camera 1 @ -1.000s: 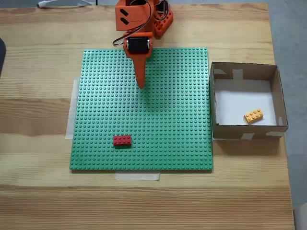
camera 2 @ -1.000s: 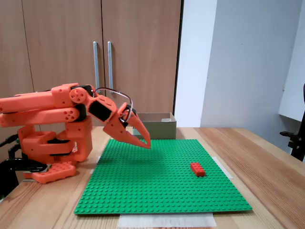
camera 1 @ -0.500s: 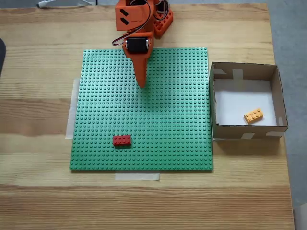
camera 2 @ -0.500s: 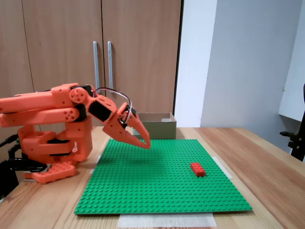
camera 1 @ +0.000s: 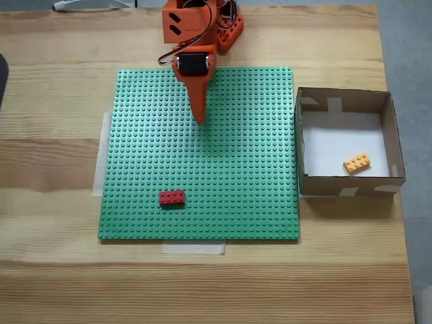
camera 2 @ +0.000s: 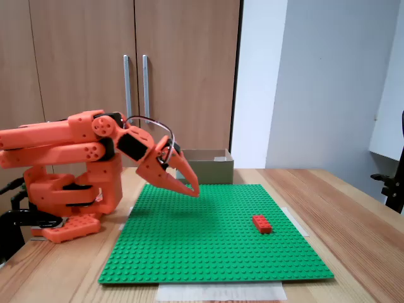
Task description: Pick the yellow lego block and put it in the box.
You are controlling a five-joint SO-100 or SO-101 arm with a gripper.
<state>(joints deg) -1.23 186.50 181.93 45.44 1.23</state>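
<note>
- Nearest, in the low side-on fixed view, a strip of tape (camera 2: 219,291) sits under the front edge of the green baseplate (camera 2: 208,249).
- A red brick (camera 2: 262,223) sits on the plate, toward its right in this view, well apart from the arm.
- The orange arm (camera 2: 63,161) is folded low at the left, and its gripper (camera 2: 193,189) points down, tip hanging just above the plate.
- Its fingers are drawn together to a point, with nothing between them.
- From above, the gripper (camera 1: 198,120) is over the plate's upper middle.
- Farthest back, the box (camera 2: 205,165) stands beside the plate.
- The yellow brick (camera 1: 356,163) lies inside the box (camera 1: 398,145), on the white floor near the lower right corner in the top-down view.
</note>
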